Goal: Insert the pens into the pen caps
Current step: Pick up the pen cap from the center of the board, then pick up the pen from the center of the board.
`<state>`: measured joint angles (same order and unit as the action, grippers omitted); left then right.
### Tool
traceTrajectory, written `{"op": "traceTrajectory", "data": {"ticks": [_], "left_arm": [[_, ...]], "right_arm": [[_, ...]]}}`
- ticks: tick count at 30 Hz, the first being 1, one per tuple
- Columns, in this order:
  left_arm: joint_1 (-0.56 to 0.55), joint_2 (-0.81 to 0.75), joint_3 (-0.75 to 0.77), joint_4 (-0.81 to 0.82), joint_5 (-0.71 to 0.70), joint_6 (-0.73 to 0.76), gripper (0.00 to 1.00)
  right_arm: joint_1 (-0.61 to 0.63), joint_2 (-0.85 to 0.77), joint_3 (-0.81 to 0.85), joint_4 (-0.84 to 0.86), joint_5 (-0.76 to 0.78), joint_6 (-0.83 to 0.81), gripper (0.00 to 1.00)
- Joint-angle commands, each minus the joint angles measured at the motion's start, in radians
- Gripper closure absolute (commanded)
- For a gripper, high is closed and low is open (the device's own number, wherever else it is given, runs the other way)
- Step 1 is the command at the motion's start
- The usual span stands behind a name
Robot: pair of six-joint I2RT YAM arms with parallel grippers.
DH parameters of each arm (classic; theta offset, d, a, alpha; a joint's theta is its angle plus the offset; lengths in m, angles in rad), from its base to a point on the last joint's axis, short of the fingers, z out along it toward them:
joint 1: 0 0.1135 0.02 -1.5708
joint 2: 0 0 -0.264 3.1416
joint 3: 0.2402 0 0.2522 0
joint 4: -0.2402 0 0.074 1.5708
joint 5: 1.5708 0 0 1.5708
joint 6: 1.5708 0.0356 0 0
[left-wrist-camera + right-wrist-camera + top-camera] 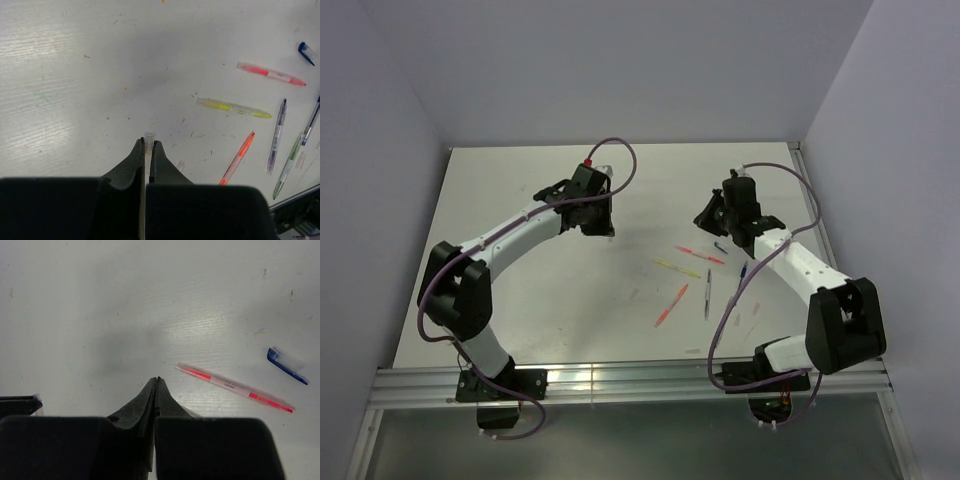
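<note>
Scuffed white table fills all three feeds, with plain pale walls behind it in the overhead one.

My left gripper is pinched narrow on a clear pen cap, whose open end pokes just past the fingertips. Both wrist feeds show the cap; from above, the wrist's own body hides it. My right gripper is pressed fully together with nothing between its tips, hanging over bare table.

On the right wrist feed I get just two things in full. A pink-red pen lies just right of the tips, and a dark blue cap lies beyond it.

The left wrist feed gives me the whole spread, and I count six pens. They are the pink-red one, a yellow pen, an orange pen, a grey pen, a green-clear pen and a blue pen cut by the frame edge. For caps I count one in the grip and one dark blue. Two pale stubs may also be caps, one left of the orange pen and one beside the green-clear pen, but I cannot be sure.

From overhead the pens sit in the table's right half, nearer the near edge than the far one. The green-clear pen is too faint there to pick out.
</note>
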<state>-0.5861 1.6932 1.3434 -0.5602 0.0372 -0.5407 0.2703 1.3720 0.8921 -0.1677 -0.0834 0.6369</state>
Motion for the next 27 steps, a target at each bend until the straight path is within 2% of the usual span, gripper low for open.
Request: {"op": "traceTrajectory", "data": {"ticks": [1,9,10,15,16,17,19,27], "left_arm": [[0.012,-0.067,-0.019,0.016,0.067,0.034,1.0],[0.037,-0.101,-0.073,0.054,0.118,0.038,1.0],[0.04,-0.102,-0.075,0.057,0.118,0.038,1.0],[0.048,-0.119,-0.096,0.072,0.124,0.031,1.0],[0.046,-0.125,-0.099,0.074,0.124,0.028,1.0],[0.048,-0.127,-0.104,0.077,0.122,0.027,1.0],[0.048,-0.133,-0.108,0.083,0.124,0.022,1.0],[0.049,-0.161,-0.13,0.106,0.144,-0.005,1.0]], "right_arm": [[0.006,-0.065,0.022,-0.047,0.042,-0.029,1.0],[0.101,-0.108,0.047,-0.222,0.148,0.027,0.91],[0.136,-0.109,0.047,-0.26,0.169,0.067,0.91],[0.205,-0.148,-0.019,-0.297,0.212,0.217,0.79],[0.216,-0.152,-0.027,-0.312,0.224,0.242,0.79],[0.24,-0.157,-0.03,-0.328,0.269,0.266,0.85],[0.268,-0.151,-0.033,-0.372,0.292,0.334,0.87],[0.414,-0.091,-0.032,-0.473,0.363,0.556,0.84]]}}
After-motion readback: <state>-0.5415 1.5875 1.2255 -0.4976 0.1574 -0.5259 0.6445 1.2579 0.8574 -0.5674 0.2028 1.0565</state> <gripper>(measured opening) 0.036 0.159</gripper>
